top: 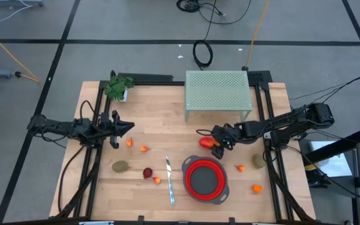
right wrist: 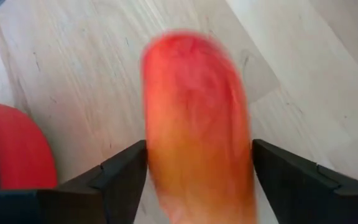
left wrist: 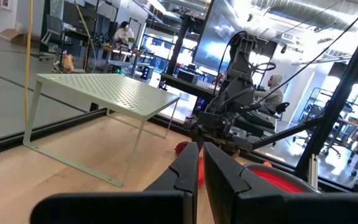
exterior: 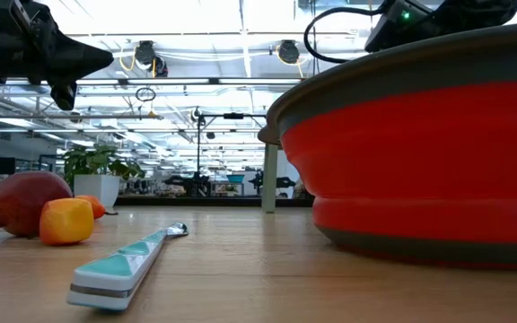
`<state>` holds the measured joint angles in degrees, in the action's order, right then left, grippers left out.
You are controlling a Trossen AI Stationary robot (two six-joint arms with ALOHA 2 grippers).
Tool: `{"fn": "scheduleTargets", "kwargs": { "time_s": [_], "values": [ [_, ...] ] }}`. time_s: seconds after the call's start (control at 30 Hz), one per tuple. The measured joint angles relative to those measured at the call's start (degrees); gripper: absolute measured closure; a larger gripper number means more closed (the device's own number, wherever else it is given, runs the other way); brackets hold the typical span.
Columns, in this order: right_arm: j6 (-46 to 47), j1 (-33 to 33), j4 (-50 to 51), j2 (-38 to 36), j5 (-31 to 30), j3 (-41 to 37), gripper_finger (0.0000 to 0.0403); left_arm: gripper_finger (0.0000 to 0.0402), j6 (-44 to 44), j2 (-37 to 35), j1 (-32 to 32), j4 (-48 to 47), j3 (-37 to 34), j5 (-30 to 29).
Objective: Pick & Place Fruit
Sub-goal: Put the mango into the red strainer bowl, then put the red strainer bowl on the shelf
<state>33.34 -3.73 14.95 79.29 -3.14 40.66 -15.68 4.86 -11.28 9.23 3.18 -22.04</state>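
Observation:
My right gripper stands open just beyond the far rim of the red bowl. The longer orange-red fruit lies lengthwise between its two fingers and looks smeared. My left gripper is shut on nothing and hovers over the table's left part. Orange bits, olive-brown ovals and a dark red ball lie on the wood. Whether the long fruit rests on the table is hidden. My right gripper has a finger on each long side of the orange-red fruit, slanting down from the table's right. The fruit's edges reach the fingers' inner faces in the wrist view, but I cannot tell whether they touch.
A pale green perforated rack stands at the far edge, with a potted plant at the far left. A slim knife lies left of the bowl. More small fruit lies right of the bowl.

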Motion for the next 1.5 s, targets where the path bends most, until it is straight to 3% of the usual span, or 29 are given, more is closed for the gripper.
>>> {"fn": "scheduleTargets", "kwargs": {
  "time_s": [0.43, 0.87, 1.2, 1.5],
  "values": [
    [-1.5, 0.0, 0.0, -1.0, -1.4, 0.0, 0.0121, 0.0378, -0.2, 0.0, 0.0, 0.0, 0.0, 0.0],
    [-0.4, -1.9, -0.1, -10.6, 3.4, 0.0, 0.0126, 0.0378, -3.3, 0.0, 0.0, 0.0, 0.0, 0.0],
    [10.4, -9.7, 3.8, -13.2, 12.2, 0.0, 0.0142, 0.0378, -3.3, 0.0, 0.0, 0.0, 0.0, 0.0],
    [18.8, -12.5, 8.6, -13.2, 12.3, 0.0, 0.0148, 0.0378, -2.6, 0.0, 0.0, 0.0, 0.0, 0.0]
  ]
}}
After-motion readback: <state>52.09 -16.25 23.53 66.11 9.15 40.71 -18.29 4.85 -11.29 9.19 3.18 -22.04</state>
